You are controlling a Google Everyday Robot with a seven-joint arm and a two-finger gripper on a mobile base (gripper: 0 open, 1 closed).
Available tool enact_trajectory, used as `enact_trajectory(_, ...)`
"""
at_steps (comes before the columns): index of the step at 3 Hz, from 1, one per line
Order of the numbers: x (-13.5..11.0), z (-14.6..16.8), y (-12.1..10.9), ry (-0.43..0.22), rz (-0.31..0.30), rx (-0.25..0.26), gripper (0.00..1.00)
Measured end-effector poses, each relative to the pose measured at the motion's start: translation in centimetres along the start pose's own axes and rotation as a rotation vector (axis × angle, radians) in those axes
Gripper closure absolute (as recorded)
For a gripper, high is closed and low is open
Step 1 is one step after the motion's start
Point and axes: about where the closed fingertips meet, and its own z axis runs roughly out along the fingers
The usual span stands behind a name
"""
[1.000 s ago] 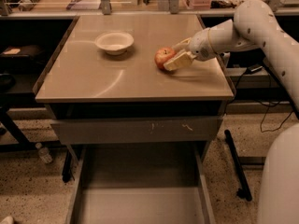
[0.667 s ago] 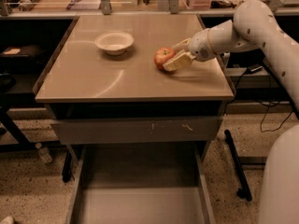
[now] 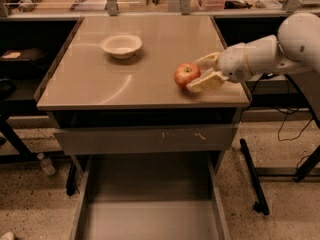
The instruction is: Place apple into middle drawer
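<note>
The hand (image 3: 196,75) is reaching in from the right, clasping the apple (image 3: 185,75) by the fingertips near the surface's (image 3: 115,86) front edge. With a hold this shallow, the apple is likely risking slipping out and missing the open middle drawer (image 3: 150,209) below.

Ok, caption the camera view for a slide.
Claw at the apple near the front edge of the tabletop; middle drawer open below.
</note>
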Motion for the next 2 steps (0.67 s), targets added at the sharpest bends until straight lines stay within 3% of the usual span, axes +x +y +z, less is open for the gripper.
enact_trajectory(2,4.3,-7.1,9.8,0.041,-0.088,0.059,1.0)
